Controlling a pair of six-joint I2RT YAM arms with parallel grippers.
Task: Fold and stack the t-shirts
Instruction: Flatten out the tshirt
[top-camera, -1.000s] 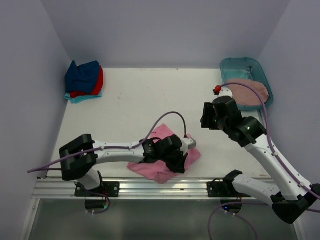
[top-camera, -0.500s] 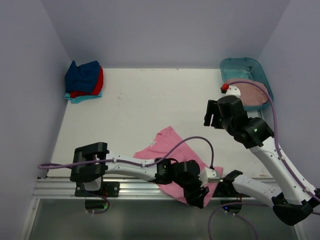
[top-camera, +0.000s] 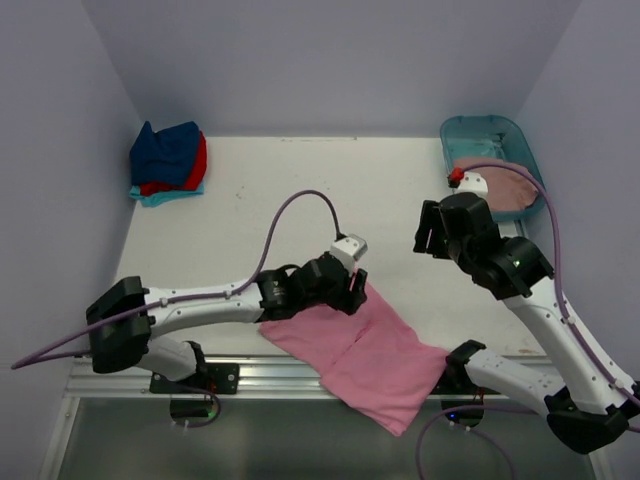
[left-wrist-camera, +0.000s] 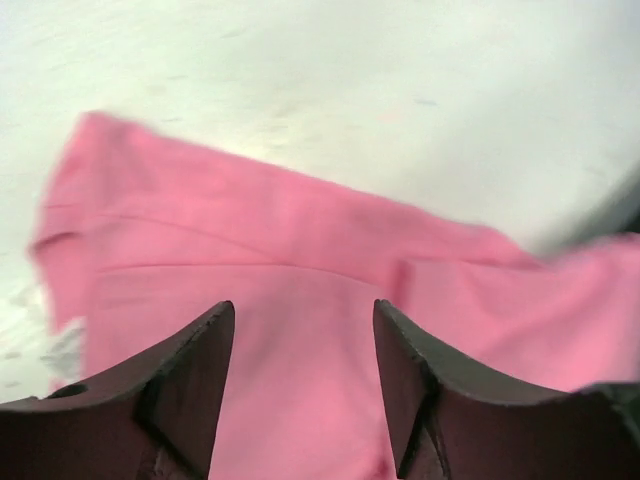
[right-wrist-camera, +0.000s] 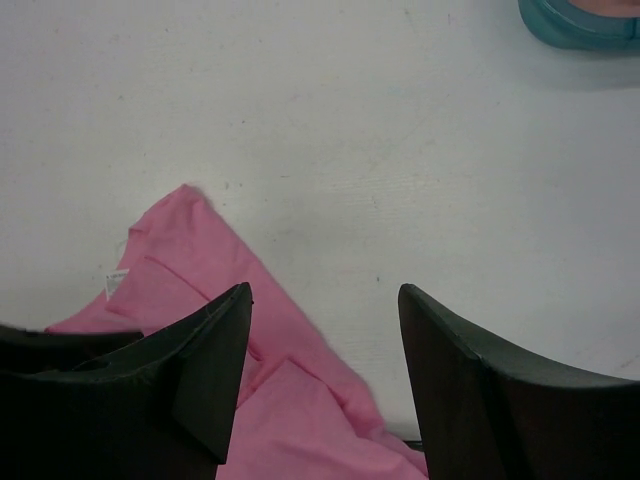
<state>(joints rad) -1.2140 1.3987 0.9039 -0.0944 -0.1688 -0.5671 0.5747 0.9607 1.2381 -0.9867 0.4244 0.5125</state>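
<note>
Both tools are released and empty: the left gripper (left-wrist-camera: 300, 320) hangs over one bright pink t-shirt (top-camera: 370, 350) at lower centre. The right gripper (right-wrist-camera: 325, 300) is right of centre. Three stacked t-shirts (top-camera: 165, 165) lie upper left, and one dusty rose t-shirt (top-camera: 505, 188) is in the tub (top-camera: 480, 130) at upper right.

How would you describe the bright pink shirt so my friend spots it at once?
Find the white table and follow its near edge. The bright pink t-shirt lies there spread out, one end hanging over the edge. The others are a folded pile in the far left corner and a dusty rose shirt in the teal tub.
</note>
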